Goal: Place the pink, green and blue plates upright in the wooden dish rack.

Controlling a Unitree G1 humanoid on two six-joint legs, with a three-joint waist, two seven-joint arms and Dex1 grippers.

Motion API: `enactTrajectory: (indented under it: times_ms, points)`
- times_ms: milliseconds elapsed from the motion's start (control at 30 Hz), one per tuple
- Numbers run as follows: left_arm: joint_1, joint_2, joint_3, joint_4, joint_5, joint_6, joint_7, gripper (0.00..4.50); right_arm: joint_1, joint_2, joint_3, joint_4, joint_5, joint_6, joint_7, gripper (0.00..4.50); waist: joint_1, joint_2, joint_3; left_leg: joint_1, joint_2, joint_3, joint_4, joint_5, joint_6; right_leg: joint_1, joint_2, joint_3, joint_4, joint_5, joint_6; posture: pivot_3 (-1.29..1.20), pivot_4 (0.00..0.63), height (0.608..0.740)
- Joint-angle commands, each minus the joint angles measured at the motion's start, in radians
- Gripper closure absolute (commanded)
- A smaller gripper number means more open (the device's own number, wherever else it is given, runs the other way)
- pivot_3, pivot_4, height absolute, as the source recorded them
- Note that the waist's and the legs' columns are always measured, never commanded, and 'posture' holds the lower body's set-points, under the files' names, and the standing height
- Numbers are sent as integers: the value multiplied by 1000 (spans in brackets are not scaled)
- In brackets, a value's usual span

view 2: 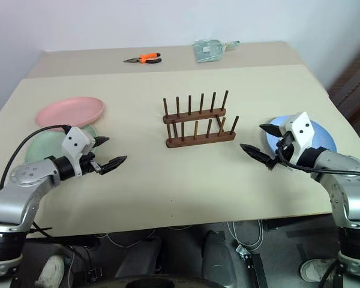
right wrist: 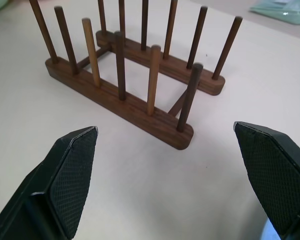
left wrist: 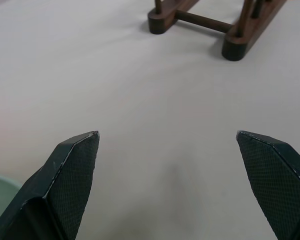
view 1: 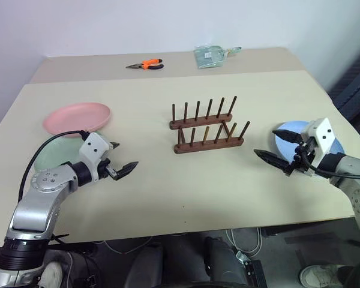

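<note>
Three plates lie flat outside the bare wooden dish rack; both grippers' jaws gape wide, holding nothing.

Beige table: empty wooden dish rack centre, green plate left, blue plate right, orange-handled pliers and clear packet far edge.

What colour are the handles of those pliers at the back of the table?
Orange; the pliers show best in the left eye view.
</note>
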Motion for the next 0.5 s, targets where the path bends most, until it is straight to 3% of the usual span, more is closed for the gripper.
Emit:
enactTrajectory:
  times_ms: [33,200,333,500]
  points:
    - [3,-7,-4,-26,-3,-4,11,0,-40,14,7,-2,-13,-37,-16,39,-2,0,0,0,0,0,0,0,0,0,0,0,0,0,0,0,150,740]
    - [-3,-49,-25,-27,-14,11,35,0,-68,28,35,24,-33,-53,-24,39,1,0,0,0,0,0,0,0,0,0,0,0,0,0,0,0,150,740]
    - [-76,-99,-121,18,-13,27,-3,0,-17,3,73,-60,-12,21,7,39,14,0,0,0,0,0,1,0,0,0,0,0,0,1,1,0,150,740]
    - [-220,-148,-264,202,81,-43,-46,0,52,42,99,-184,-32,40,-63,39,23,0,0,0,-1,0,2,0,0,1,0,0,1,1,1,0,150,740]
